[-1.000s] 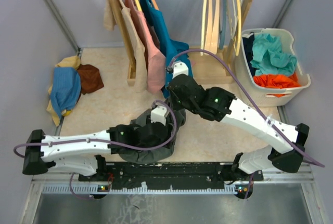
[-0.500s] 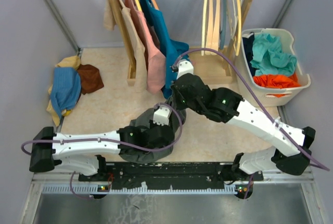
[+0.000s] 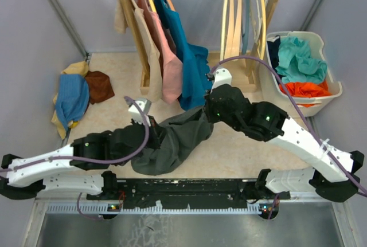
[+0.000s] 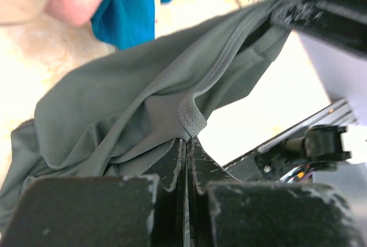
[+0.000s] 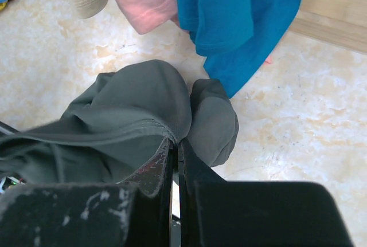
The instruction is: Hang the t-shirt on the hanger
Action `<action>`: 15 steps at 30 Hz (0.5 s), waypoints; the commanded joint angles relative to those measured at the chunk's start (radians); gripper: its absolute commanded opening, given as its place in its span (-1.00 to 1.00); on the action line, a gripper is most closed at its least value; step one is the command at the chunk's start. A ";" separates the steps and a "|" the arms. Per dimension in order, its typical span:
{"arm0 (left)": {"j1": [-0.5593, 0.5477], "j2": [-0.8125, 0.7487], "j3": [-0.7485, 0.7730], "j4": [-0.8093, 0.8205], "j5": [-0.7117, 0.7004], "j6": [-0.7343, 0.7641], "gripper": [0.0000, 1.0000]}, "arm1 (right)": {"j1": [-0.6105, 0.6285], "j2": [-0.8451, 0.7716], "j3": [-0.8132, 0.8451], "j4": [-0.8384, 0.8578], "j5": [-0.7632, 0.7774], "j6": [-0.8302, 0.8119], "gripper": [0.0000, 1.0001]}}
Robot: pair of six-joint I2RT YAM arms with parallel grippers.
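Note:
The dark grey t-shirt (image 3: 178, 138) hangs stretched between my two grippers over the pale table. My left gripper (image 3: 156, 134) is shut on a seam fold at the shirt's left end; in the left wrist view the fingertips (image 4: 186, 141) pinch the grey t-shirt (image 4: 126, 104). My right gripper (image 3: 205, 115) is shut on the shirt's upper right end, and the right wrist view shows it (image 5: 175, 140) clamping a bunched edge of the t-shirt (image 5: 132, 106). Pale wood hangers (image 3: 232, 23) hang on the rail at the back right, apart from the shirt.
A wooden rack (image 3: 129, 6) at the back carries beige, pink (image 3: 166, 58) and teal (image 3: 189, 63) garments, the teal one just behind my right gripper. A white basket (image 3: 331, 93) of clothes stands at the right. A pile of cloths (image 3: 77, 95) lies at the left.
My left gripper has shut on the t-shirt and drawn back to the left. My right gripper has moved right with its end, so the crumpled shirt is now pulled out between them.

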 commanded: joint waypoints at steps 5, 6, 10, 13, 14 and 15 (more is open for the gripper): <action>-0.005 -0.053 0.211 -0.109 -0.125 0.162 -1.00 | -0.009 -0.065 0.189 -0.052 0.086 -0.091 -1.00; -0.005 -0.053 0.234 -0.111 -0.132 0.177 -1.00 | -0.009 -0.071 0.215 -0.058 0.087 -0.101 -1.00; -0.005 -0.049 0.314 -0.095 -0.156 0.260 -1.00 | -0.009 -0.101 0.299 -0.033 0.071 -0.148 -1.00; -0.005 -0.038 0.375 -0.061 -0.165 0.347 -1.00 | -0.009 -0.119 0.358 0.017 0.020 -0.197 -1.00; -0.005 -0.036 0.396 -0.042 -0.162 0.376 -1.00 | -0.009 -0.117 0.375 0.029 0.001 -0.212 -1.00; -0.005 -0.032 0.415 -0.025 -0.157 0.407 -0.99 | -0.009 -0.110 0.401 0.037 -0.017 -0.225 -1.00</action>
